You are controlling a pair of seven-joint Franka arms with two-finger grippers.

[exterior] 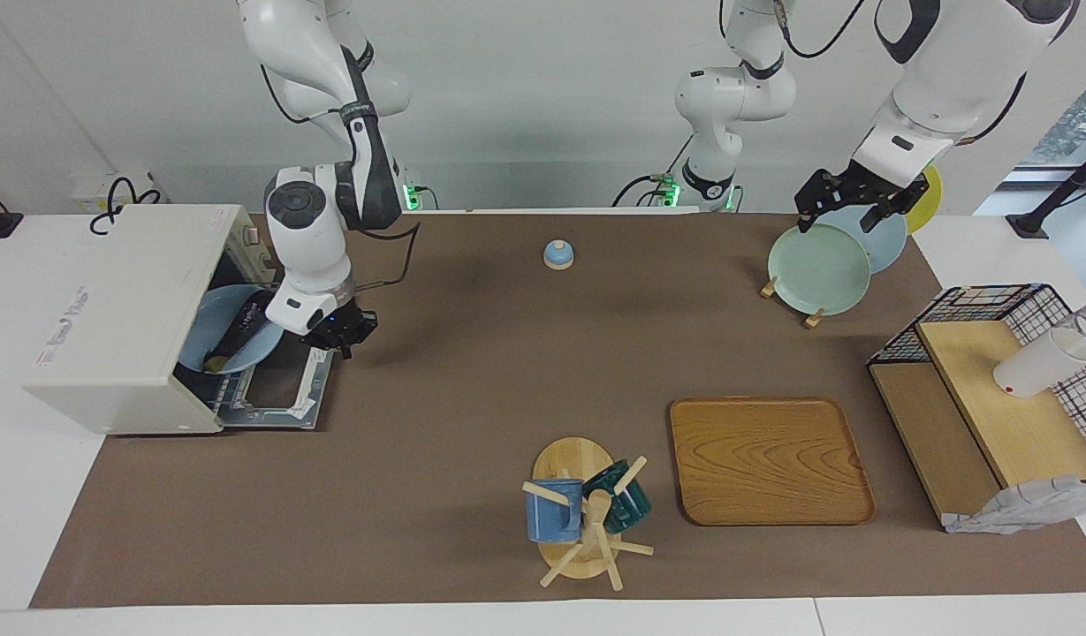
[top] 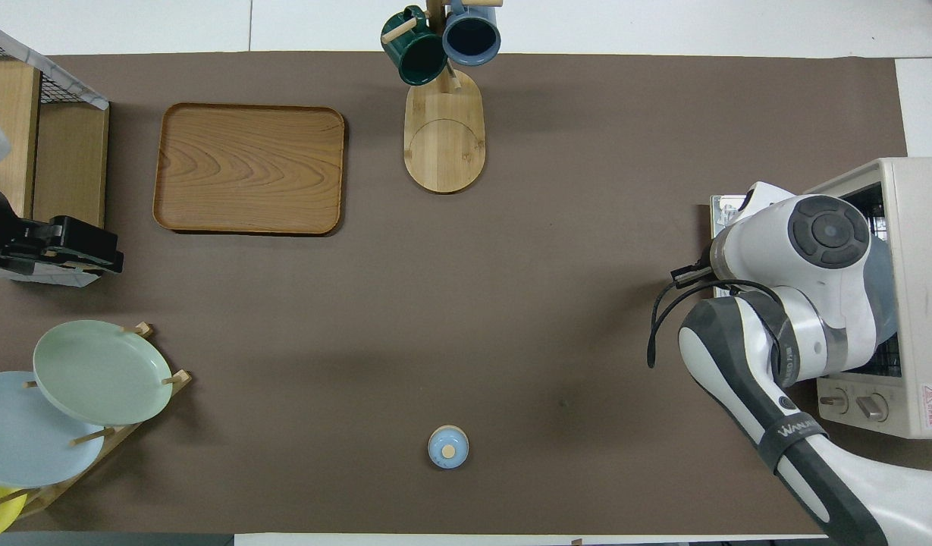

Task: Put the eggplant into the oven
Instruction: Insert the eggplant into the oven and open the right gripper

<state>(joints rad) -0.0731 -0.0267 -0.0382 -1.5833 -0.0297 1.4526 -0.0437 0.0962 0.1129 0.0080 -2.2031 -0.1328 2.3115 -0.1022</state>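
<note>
Brown matting covers a long tabletop (exterior: 472,371) in a white-walled room, with two white robot arms mounted along one edge. At the right arm's end sits the oven (exterior: 110,318), cream-white and boxy, its door (exterior: 282,389) dropped flat and open. Inside, a pale blue plate (exterior: 208,329) rests on the rack, and the eggplant (exterior: 242,340), slim and glossy dark, lies on that plate within the oven's mouth. The right pincer (exterior: 341,336) hangs just over the edge of the open door, clenched shut and holding nothing, clear of the eggplant. The left pincer (exterior: 847,205) waits with its fingers spread, empty, between a shelf and a rack of plates (exterior: 816,269) at the left arm's end. A wooden tray (exterior: 768,459), a mug stand (exterior: 587,521) and a small blue bell-like knob (exterior: 558,254) also sit on the matting. Judging by this, the eggplant is already placed. Closing the door, if wanted, would call for lifting it by its outer edge.
</note>
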